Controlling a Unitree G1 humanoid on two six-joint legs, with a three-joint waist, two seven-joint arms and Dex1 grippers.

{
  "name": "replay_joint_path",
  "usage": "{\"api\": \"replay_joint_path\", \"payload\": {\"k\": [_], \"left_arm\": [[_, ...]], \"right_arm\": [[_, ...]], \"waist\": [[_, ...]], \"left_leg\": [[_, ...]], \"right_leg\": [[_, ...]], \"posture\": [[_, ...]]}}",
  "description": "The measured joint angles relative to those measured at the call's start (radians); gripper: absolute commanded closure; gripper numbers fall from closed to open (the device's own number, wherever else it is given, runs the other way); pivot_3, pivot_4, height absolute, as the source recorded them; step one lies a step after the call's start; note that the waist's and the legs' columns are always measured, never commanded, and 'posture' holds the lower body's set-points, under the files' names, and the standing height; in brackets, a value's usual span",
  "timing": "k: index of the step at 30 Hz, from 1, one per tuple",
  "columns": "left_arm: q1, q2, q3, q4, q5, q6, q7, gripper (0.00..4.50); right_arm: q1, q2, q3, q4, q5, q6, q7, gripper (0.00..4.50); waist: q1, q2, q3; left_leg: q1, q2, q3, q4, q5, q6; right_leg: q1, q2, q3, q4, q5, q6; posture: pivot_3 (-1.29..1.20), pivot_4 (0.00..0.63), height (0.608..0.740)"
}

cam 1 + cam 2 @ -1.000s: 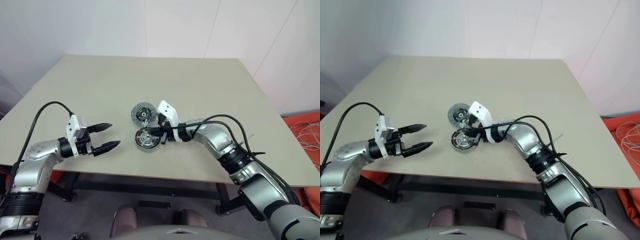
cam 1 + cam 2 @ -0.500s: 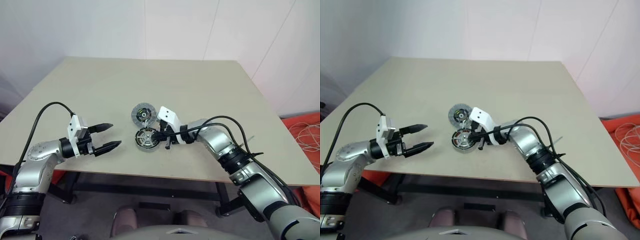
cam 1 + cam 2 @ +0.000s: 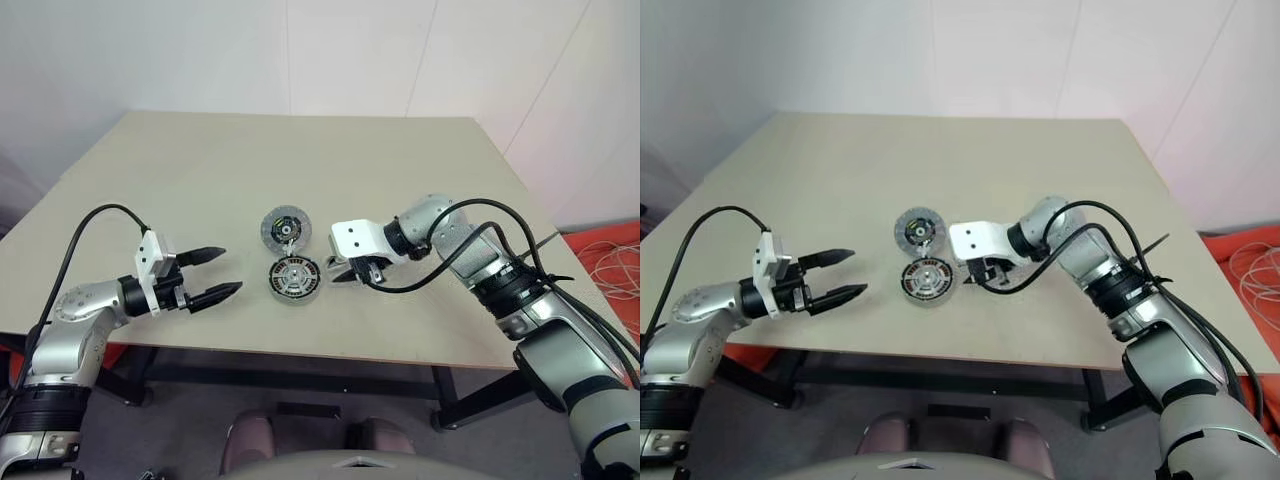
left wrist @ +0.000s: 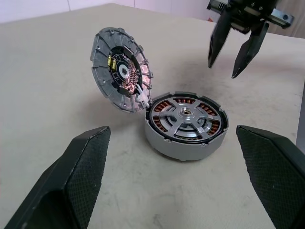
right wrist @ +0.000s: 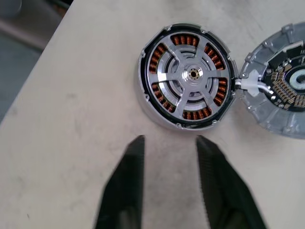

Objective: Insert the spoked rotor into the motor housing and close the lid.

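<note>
1. The motor housing sat flat on the beige worktop, near its front edge and about midway between the two arms.
2. The spoked rotor lay seated inside the housing, its shiny spokes and centre hub facing up, with the copper windings showing around and between them.
3. The lid stood tilted open just behind the housing, its lower edge touching the housing's rim, its inner face with the ring of segments turned toward the housing.
4. The right claw hung just beside the housing on the robot's right, pointing down at the worktop, its two black fingers parted and holding nothing, clear of the housing.
5. The left claw hovered over the front left part of the worktop, well apart from the housing, pointing toward it, its fingers spread wide and empty.
</note>
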Motion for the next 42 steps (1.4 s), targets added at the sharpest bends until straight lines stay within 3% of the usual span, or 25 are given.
{"api": "replay_joint_path", "payload": {"k": [5, 11, 22, 25, 34, 36, 42], "left_arm": [[0.016, -0.007, 0.001, -0.004, 0.0, 0.0, 0.012, 0.0], [0.019, -0.01, 0.002, -0.023, 0.0, 0.0, 0.021, 0.0], [0.031, -0.026, 0.004, -0.034, 0.0, -0.005, 0.041, 0.0], [0.029, -0.026, 0.004, -0.034, 0.0, -0.006, 0.042, 0.0], [0.009, -0.029, 0.003, -0.034, 0.002, -0.009, 0.044, 0.0], [0.009, -0.03, 0.003, -0.034, 0.003, -0.009, 0.048, 0.0], [0.008, -0.031, 0.002, -0.034, 0.003, -0.009, 0.051, 0.0]], "right_arm": [[-0.041, 0.018, 0.047, 0.083, -0.095, -0.209, 0.04, 0.12], [-0.106, 0.079, 0.104, 0.199, -0.225, -0.491, -0.017, 0.05], [-0.151, 0.132, 0.138, 0.324, -0.37, -0.691, -0.11, 0.05], [-0.15, 0.132, 0.146, 0.324, -0.375, -0.709, -0.11, 0.64], [-0.139, 0.16, 0.147, 0.324, -0.405, -0.689, -0.134, 3.9], [-0.141, 0.165, 0.145, 0.324, -0.408, -0.683, -0.14, 4.46], [-0.137, 0.178, 0.151, 0.323, -0.419, -0.673, -0.136, 4.46]], "waist": [[-0.002, 0.0, 0.0], [-0.005, 0.0, 0.0], [-0.015, 0.0, 0.0], [-0.023, 0.0, 0.0], [-0.026, 0.0, 0.0], [-0.026, 0.0, 0.0], [-0.026, -0.001, 0.0]], "left_leg": [[0.0, 0.0, 0.0, 0.0, 0.0, 0.0], [0.0, 0.0, 0.0, 0.001, 0.0, 0.0], [-0.002, 0.0, 0.0, 0.001, -0.001, 0.001], [-0.002, 0.0, 0.0, 0.001, -0.001, 0.001], [-0.001, 0.001, 0.0, 0.002, -0.001, 0.001], [-0.001, 0.001, 0.0, 0.002, -0.001, 0.001], [0.001, 0.001, 0.0, 0.002, -0.001, 0.001]], "right_leg": [[0.0, 0.0, 0.0, 0.0, 0.0, 0.0], [0.0, 0.0, 0.0, 0.0, 0.0, 0.0], [-0.001, 0.0, 0.0, 0.0, 0.0, 0.0], [-0.001, 0.0, 0.0, 0.0, 0.0, -0.001], [0.0, 0.001, 0.0, 0.0, 0.0, -0.001], [0.001, 0.001, 0.0, 0.0, 0.0, -0.001], [0.001, 0.001, 0.0, 0.001, 0.0, -0.001]], "posture": [[0.0, 0.0, 0.74], [0.0, 0.0, 0.74], [0.0, 0.0, 0.74], [0.0, 0.0, 0.74], [0.0, 0.0, 0.74], [0.0, 0.0, 0.74], [0.0, 0.0, 0.74]]}}
